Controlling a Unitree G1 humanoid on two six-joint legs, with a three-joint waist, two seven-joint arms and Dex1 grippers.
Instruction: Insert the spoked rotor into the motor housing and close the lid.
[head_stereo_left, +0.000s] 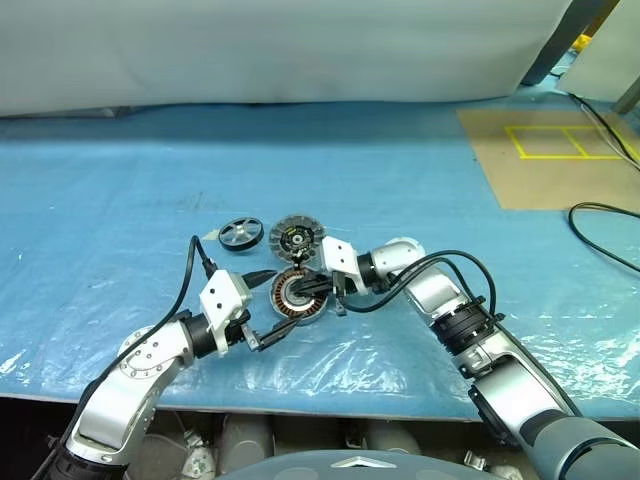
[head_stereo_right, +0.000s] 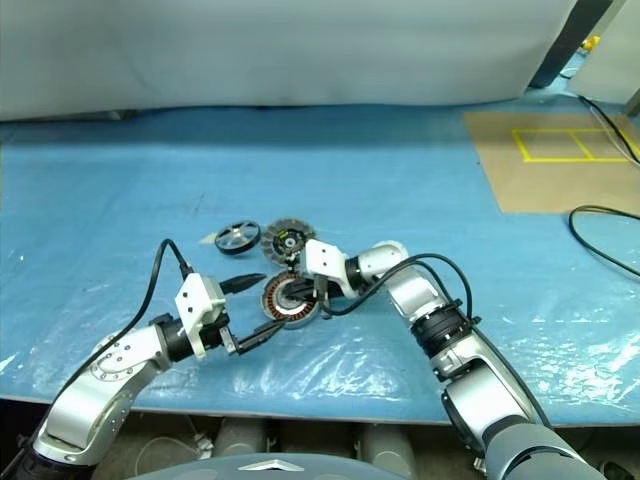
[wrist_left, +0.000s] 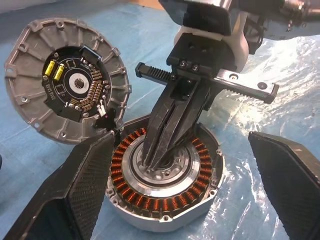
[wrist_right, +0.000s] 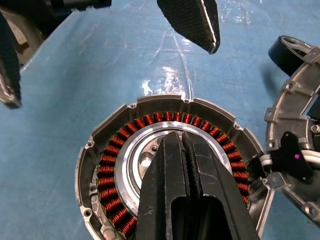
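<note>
From the head view we see the left gripper (head_stereo_left: 263, 308) spread apart just beside the motor housing (head_stereo_left: 283, 309). The left wrist view shows us the right gripper (wrist_left: 150, 167), pressed together, tips on the housing centre, the lid (wrist_left: 35, 95) beside

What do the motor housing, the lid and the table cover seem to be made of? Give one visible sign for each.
Motor housing: probably cast metal, dull silver rim, with glossy copper-coloured wire coils inside.
Lid: likely the same grey matt metal, ribbed, holding a black circuit board with yellow parts.
Table cover: blue sheet under what looks like clear plastic film, judging by its shiny wrinkles.
</note>
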